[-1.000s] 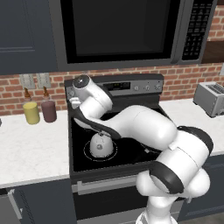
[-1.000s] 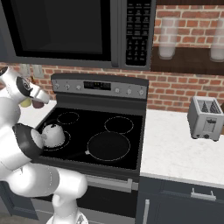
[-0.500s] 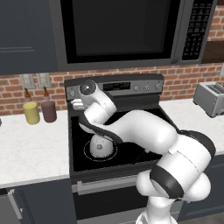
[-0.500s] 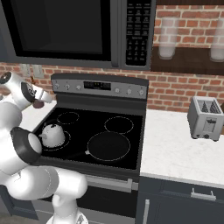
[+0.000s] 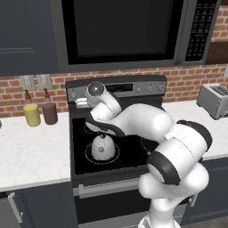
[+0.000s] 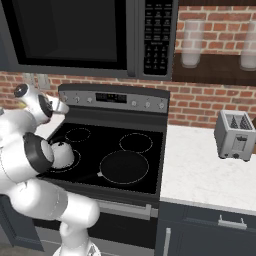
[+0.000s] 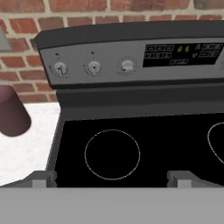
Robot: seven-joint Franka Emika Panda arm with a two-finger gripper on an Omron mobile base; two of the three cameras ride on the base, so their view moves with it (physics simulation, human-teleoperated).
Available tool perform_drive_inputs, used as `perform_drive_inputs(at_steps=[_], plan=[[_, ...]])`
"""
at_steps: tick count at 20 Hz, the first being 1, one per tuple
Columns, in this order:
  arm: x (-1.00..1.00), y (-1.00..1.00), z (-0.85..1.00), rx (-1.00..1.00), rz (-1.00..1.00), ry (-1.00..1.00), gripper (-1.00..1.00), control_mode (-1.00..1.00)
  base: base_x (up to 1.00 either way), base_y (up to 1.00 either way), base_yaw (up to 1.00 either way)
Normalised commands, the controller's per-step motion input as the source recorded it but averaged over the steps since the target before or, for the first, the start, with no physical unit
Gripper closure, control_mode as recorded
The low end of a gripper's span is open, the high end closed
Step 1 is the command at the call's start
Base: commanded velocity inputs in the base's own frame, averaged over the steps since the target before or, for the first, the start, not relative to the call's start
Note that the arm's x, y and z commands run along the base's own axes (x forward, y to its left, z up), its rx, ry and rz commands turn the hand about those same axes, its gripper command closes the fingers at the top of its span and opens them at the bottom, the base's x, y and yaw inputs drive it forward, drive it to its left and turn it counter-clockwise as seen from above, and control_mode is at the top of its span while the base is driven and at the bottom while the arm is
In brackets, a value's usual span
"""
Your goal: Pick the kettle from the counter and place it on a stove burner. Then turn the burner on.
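Observation:
The pale dome-shaped kettle (image 5: 103,147) stands upright on the front left ring of the black glass stove (image 5: 80,161); in the right base view my own arm partly hides the kettle (image 6: 63,155). My gripper (image 5: 81,103) is raised behind it, at the left end of the grey back panel, and is apart from the kettle. The hand view has the gripper (image 7: 111,179) open over the rear left ring (image 7: 112,154), with nothing between its fingertips (image 7: 43,177). It faces three knobs (image 7: 94,67) on the panel.
A yellow bottle (image 5: 32,114) and a maroon bottle (image 5: 49,112) stand on the white counter (image 5: 31,151) left of the stove. A toaster (image 6: 234,134) sits on the right counter. A microwave (image 5: 120,31) hangs low over the range.
My hand has drifted a little to the right along the back panel, staying above and behind the kettle. The kettle has stayed on its ring.

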Motion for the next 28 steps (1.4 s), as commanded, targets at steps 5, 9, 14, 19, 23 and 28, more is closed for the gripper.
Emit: perform_drive_inputs(at_steps=[5,9,14,19,23,28], plan=[[0.52,0.04,0.11,0.0,0.07,0.0,-1.0,-1.0,0.0,0.0,0.0],[0.6,0.15,0.22,0.0,0.07,0.0,-1.0,-1.0,0.0,0.0,0.0],[0.44,0.01,-0.01,0.0,0.08,0.0,-1.0,-1.0,0.0,0.0,0.0],[0.3,0.02,-0.23,0.0,0.08,-0.03,-1.0,-1.0,0.0,0.0,0.0],[0.14,0.04,-0.08,0.0,0.09,-0.02,-1.0,-1.0,0.0,0.0,0.0],[0.0,0.29,0.0,0.0,0.03,0.0,-1.0,-1.0,0.0,0.0,0.0]])
